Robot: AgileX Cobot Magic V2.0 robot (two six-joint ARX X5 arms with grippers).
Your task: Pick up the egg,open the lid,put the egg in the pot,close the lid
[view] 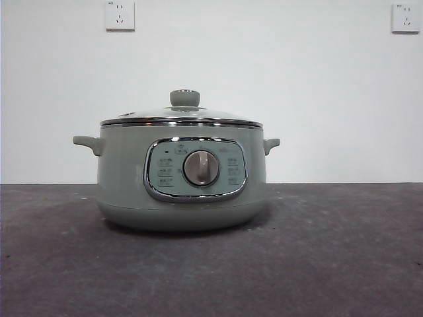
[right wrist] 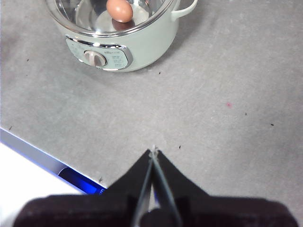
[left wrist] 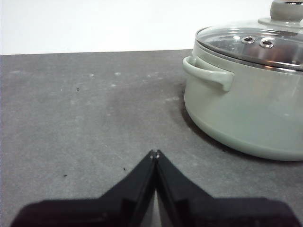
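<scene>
The sage-green pot [view: 125, 185] stands on the dark table with its dial facing the front view. The glass lid [view: 182, 117] with its green knob sits closed on the pot. In the right wrist view the reddish-brown egg [right wrist: 119, 10] lies inside the pot [right wrist: 147, 47], seen from above. My left gripper [left wrist: 155, 152] is shut and empty, low over the table, apart from the pot [left wrist: 246, 113] and its lid [left wrist: 255, 45]. My right gripper [right wrist: 153, 151] is shut and empty, high above the table, well back from the pot. Neither gripper shows in the front view.
Two wall sockets [view: 119, 14] [view: 405, 18] sit on the white wall behind. The table's edge with a blue-lit strip [right wrist: 42, 161] shows below my right gripper. The pot's side handle [left wrist: 210, 73] points toward my left gripper.
</scene>
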